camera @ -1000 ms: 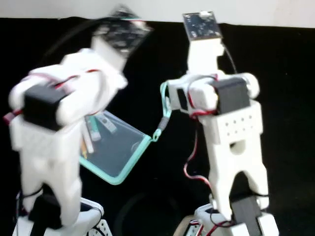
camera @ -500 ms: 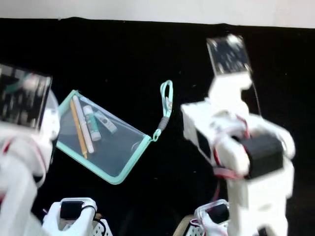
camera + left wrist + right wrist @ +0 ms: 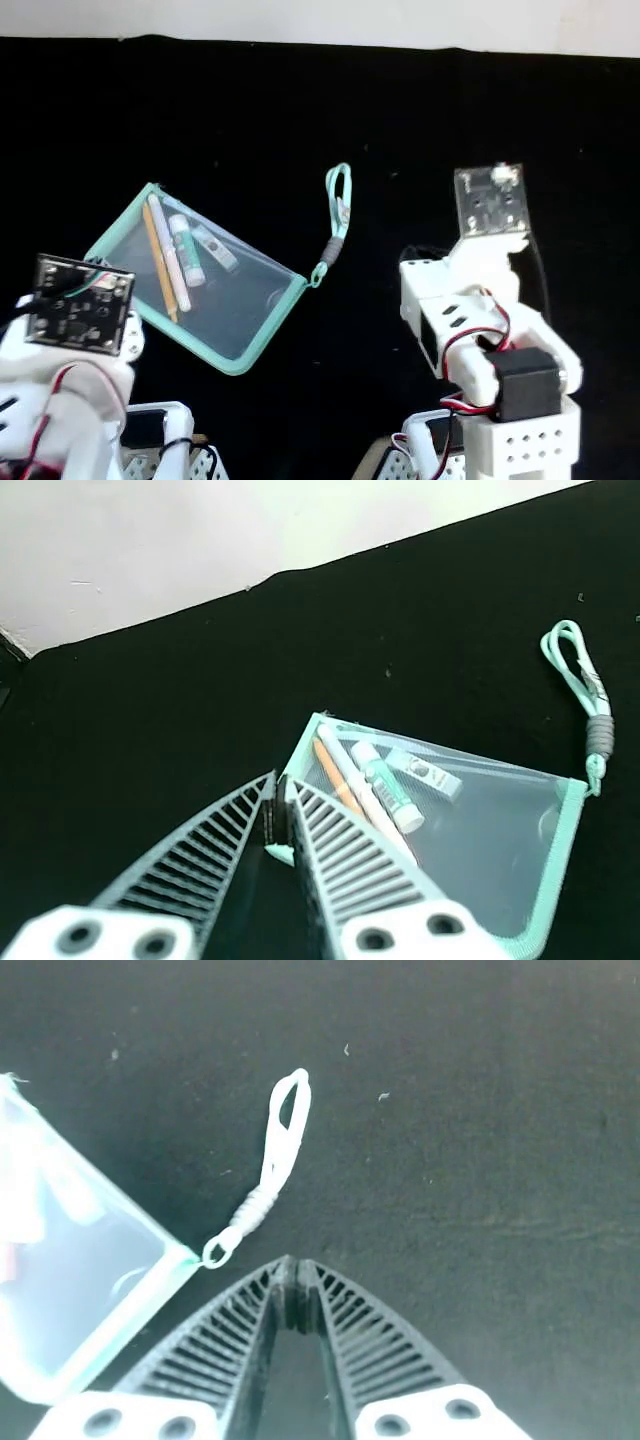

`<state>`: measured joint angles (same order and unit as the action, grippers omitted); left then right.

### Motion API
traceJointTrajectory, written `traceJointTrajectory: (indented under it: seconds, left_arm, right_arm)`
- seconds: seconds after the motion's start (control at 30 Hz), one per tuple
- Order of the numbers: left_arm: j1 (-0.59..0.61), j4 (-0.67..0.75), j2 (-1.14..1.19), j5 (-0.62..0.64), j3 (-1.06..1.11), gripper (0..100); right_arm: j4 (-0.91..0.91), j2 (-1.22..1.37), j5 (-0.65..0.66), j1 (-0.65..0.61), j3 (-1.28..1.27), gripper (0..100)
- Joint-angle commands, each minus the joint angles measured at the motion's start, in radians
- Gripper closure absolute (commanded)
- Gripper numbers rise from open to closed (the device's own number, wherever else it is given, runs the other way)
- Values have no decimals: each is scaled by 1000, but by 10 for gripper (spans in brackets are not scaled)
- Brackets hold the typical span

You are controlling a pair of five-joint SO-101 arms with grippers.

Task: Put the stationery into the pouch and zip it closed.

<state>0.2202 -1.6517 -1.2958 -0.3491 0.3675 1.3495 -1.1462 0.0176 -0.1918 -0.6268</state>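
Observation:
A clear pouch point(image 3: 225, 300) with a mint-green border lies flat on the black table, left of centre. Inside it lie an orange pencil point(image 3: 158, 262), a white pen and two short sticks point(image 3: 187, 250). Its green wrist strap point(image 3: 338, 205) trails off from one corner. In the left wrist view my left gripper point(image 3: 277, 810) is shut and empty, held short of the pouch point(image 3: 480, 840). The right gripper point(image 3: 292, 1285) is also shut and empty, close to the strap point(image 3: 280, 1150) and the pouch's corner point(image 3: 190, 1255) but apart from them.
Both arms point(image 3: 75, 330) point(image 3: 480, 300) sit folded back over their bases at the table's near edge. The black cloth point(image 3: 450, 120) runs to a white wall at the back.
Both arms have drawn back from over the pouch and strap to their bases, uncovering the pouch. The pouch and strap have stayed where they were.

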Motion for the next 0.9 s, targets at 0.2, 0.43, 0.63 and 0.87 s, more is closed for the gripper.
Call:
traceJointTrajectory:
  seconds: [0.2, 0.43, 0.63, 0.87]
  left_arm:
    - [10, 457, -380, 6, 696, 993]
    - [10, 474, -516, 8, 894, 993]
    - [10, 474, -518, 8, 937, 993]
    - [10, 474, -518, 9, 1046, 993]
  right_arm:
    - [-440, -295, 21, 8, -533, 989]
    - [-519, -601, 23, 4, -863, 989]
    - [-518, -671, 18, 4, -978, 989]
    - [-516, -670, 18, 4, -1029, 989]
